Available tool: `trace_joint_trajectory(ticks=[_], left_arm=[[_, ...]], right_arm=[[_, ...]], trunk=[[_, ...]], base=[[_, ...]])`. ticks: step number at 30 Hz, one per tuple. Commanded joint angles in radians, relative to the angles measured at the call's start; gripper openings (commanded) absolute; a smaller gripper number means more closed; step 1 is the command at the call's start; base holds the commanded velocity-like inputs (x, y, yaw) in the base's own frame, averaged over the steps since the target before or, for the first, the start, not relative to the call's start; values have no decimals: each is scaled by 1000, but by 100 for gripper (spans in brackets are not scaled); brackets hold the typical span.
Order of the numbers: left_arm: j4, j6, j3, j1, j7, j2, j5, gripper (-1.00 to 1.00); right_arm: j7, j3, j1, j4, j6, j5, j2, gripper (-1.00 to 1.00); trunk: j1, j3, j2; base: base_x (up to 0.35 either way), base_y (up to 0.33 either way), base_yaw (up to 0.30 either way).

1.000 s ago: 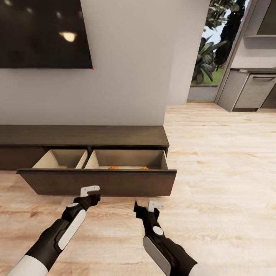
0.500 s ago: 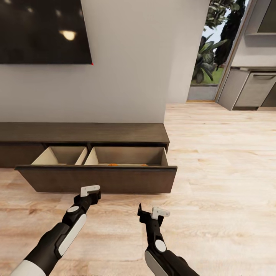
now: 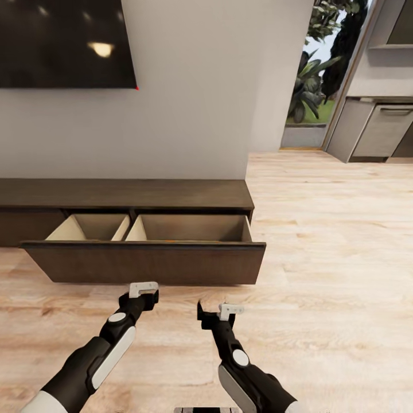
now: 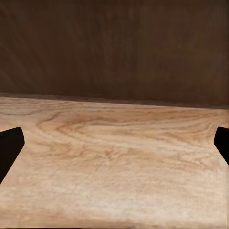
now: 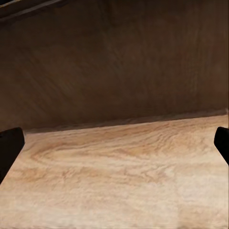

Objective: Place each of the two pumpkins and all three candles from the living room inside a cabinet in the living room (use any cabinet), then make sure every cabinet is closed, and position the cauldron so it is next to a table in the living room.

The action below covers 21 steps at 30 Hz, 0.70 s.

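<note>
The long, low cabinet stands against the wall, its wide drawer pulled out lengthwise. Directly before the drawer front, both near it, hover the left tool and right tool, jaws spread, empty.

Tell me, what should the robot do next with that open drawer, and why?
Probably ease both arms forward until the tools meet the drawer front and start pushing it shut. The drawer hangs open from the cabinet, and the left tool and right tool sit open and empty just short of it.
</note>
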Motion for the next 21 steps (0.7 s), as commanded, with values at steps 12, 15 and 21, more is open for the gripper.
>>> trace_joint_trajectory(ticks=[12, 15, 21], left_arm=[[-2, 2, -10, -1, -63, 3, 7, 100], [-3, 2, -10, -1, -62, 3, 6, 100], [-4, 2, -9, -1, -61, 5, 4, 100]], right_arm=[[-13, 3, -8, 1, 14, -8, -2, 100], [-65, 3, -16, 1, 10, -7, -2, 100], [-158, 1, -20, 0, 4, 54, 0, 100]], trunk=[[2, -24, -2], [4, -36, -3], [4, -40, -3]], base=[[0, 0, 0], [0, 0, 0], [0, 0, 0]])
